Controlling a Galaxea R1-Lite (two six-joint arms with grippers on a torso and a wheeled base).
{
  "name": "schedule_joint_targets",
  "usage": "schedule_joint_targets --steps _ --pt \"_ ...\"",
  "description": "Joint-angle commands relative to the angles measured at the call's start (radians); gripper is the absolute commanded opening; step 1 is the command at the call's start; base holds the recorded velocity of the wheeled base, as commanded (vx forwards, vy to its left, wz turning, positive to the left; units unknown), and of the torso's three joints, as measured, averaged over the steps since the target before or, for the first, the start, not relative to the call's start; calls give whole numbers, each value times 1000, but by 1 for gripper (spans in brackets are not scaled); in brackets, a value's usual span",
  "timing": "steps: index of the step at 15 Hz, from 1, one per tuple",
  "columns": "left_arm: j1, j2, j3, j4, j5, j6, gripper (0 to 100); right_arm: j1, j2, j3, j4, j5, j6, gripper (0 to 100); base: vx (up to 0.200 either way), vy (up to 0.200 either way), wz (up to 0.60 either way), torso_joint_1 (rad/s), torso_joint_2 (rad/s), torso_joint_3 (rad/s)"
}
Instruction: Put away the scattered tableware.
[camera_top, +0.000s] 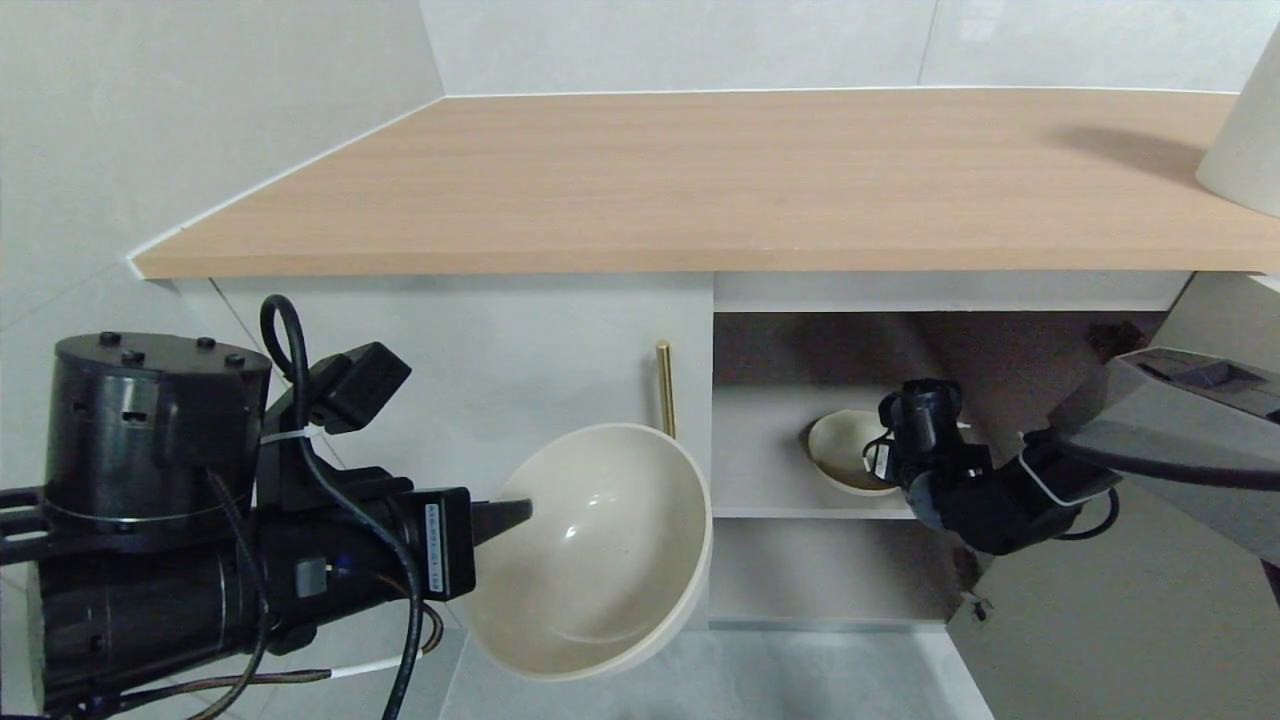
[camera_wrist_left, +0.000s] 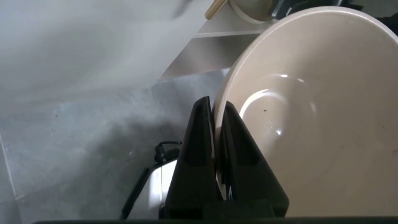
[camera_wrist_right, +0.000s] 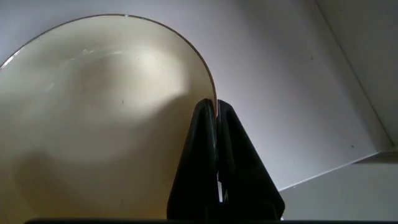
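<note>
Two-arm stowing of tableware into a lower cabinet. The left pincer (camera_top: 515, 515) is gripping the large cream bowl (camera_top: 600, 550) by its rim, one finger lying inside the wall and the other outside, clenched on the thin edge. This hold is tipping the bowl onto its side, with the opening facing up and outward. The bowl is hanging in the air below the front edge of the wooden surface (camera_top: 700, 180), in front of the closed cabinet door (camera_top: 480, 350) and overlapping its brass handle (camera_top: 664, 385). It is probably being kept there, clear of the open compartment, while the other arm is occupying that space.

The right pincer (camera_top: 888, 462) is reaching inside the open compartment and is clamping the rim of a shallow cream dish (camera_top: 838, 450) in the same edge-on manner. The dish is sitting over the shelf (camera_top: 760, 450), between its back and front edges and towards its middle. Whether it is bearing fully on the shelf cannot be told. The rim grip is likely suiting a low, level set-down under the surface. A white object (camera_top: 1245, 150) is standing at the far right corner of the surface.
</note>
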Motion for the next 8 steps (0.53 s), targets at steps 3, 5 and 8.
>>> schedule_joint_targets --steps 3,5,8 --pt "-1 0 0 -1 0 -1 0 0 -1 -8 -4 0 12 100 0 0 0 0 0 0" --pt "-1 0 0 -1 0 -1 0 0 -13 -8 -6 0 20 100 0 0 0 0 0 0" --pt "-1 2 -6 -1 0 2 0 4 -102 53 0 8 20 100 0 0 0 0 0 0"
